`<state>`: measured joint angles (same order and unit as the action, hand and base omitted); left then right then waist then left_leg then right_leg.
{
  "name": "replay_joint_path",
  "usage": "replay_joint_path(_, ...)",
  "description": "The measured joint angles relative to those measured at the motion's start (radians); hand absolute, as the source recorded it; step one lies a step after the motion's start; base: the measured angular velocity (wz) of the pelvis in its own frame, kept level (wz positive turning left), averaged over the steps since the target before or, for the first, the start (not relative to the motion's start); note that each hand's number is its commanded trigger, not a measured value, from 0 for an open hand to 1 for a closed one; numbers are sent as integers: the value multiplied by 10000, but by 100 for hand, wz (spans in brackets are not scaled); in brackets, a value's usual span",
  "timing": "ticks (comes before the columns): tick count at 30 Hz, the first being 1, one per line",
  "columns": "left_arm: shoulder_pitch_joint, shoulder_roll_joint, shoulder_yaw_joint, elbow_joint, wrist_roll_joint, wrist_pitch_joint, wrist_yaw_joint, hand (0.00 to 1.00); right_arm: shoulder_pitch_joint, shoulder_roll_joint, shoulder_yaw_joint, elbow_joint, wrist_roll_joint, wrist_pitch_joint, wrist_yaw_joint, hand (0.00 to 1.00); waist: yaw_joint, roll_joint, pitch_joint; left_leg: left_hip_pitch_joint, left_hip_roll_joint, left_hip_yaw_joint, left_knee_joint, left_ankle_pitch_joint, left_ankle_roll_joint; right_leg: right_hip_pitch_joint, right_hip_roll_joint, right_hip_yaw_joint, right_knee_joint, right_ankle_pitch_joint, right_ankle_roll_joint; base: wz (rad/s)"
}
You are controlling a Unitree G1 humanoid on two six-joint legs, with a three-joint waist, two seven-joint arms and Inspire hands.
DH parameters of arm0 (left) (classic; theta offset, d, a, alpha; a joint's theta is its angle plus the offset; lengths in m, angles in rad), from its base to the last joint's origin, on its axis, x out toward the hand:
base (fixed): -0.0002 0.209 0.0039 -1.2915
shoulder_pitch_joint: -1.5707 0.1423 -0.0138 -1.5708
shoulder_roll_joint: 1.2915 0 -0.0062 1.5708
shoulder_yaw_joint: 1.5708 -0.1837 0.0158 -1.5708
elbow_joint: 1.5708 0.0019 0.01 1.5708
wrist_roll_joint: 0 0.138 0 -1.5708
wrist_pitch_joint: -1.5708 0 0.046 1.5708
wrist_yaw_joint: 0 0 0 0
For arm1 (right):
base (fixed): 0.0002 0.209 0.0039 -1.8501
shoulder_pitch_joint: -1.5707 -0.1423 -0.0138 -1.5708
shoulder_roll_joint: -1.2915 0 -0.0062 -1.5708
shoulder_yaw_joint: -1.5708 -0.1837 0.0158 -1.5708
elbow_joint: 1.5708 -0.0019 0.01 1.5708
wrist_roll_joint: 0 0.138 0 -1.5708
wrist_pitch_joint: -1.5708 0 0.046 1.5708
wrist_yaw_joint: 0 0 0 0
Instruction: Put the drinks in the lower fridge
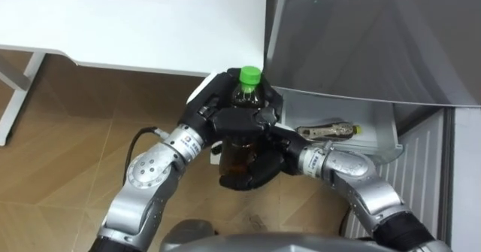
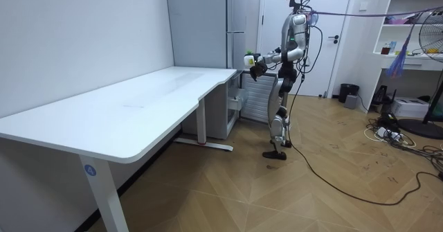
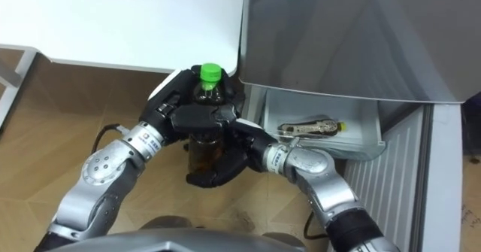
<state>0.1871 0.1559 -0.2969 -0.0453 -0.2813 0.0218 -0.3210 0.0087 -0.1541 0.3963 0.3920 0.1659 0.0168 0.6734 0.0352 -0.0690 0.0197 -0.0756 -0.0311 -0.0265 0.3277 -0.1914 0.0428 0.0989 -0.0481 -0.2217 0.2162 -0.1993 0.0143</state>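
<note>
Left eye view: bottle point(image 1: 245, 94), green cap, dark drink, upright btwn both hands, in mid-air over the wood floor point(image 1: 68, 132), just off the corner of the white desk point(image 1: 135, 26). Left hand point(image 1: 229, 120) has fingers curled round the upper body. Right hand point(image 1: 254, 168) sits lower, fingers still open round the base. Grey fridge point(image 1: 361, 34) is close by on robot's right. Below it an open drawer point(image 1: 382, 135) w/ a yellow-capped drink bottle inside. Room view: robot stands upright at the fridge, past the desk end, bottle out front at waist height.
</note>
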Motion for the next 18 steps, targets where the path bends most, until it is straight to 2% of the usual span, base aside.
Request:
replay_joint_path(3,0,76,-27,-1,-9,0,-28,100,33,-2,58,0,21,69,64,100,7,-5,-3,7,3,-2,10,1,1,-8,1,25,34,-2,2,0)
replay_joint_path(9,4,34,-68,4,-375,0,-54,100,146,24,38,3,135,84,-65,100,34,8,3,8,2,35,11,1,3,-31,6,172,44,-2,2,-2)
replay_joint_path(16,8,13,-97,6,-692,0,-149,99,228,13,3,7,449,279,21,100,12,57,33,-15,17,147,-8,-1,8,-119,1,240,65,-1,2,-5)
replay_joint_path(17,6,3,-86,6,-786,-9,-142,76,234,23,3,7,509,279,37,100,9,61,35,-13,17,155,-12,-2,9,-120,0,239,65,-1,2,0)
replay_joint_path(18,6,-10,-84,6,-784,-17,-137,11,240,33,2,7,509,279,37,100,10,63,36,-12,17,161,-12,-3,10,-120,0,238,65,-1,2,0)
